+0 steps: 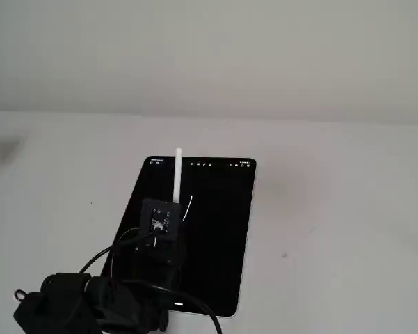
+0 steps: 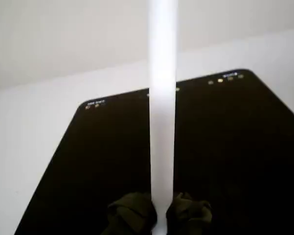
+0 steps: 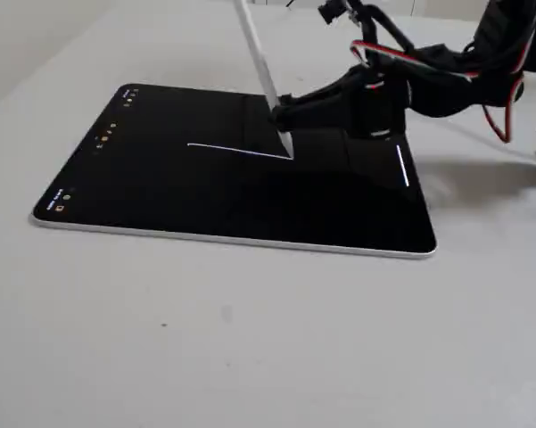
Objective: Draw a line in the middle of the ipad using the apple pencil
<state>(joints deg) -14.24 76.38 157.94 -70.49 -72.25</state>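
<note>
1. Pincer (image 3: 284, 114) pinches the pencil (image 3: 260, 62) low on its shaft, tip down on the tablet (image 3: 160, 178) glass.
2. Pencil leans steeply; tip sits at the end of a white line (image 3: 236, 150) near screen middle.
3. Line runs along the tablet's long axis, away from the pincer.
4. Tablet lies flat on the tabletop (image 3: 250, 330).

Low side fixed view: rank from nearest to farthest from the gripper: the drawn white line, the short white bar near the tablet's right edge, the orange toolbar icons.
1. Long thin white drawn line, ending at the white pencil's tip beside the gripper.
2. Short white bar, on the black tablet's screen, right side.
3. Orange toolbar icons, far left edge.
</note>
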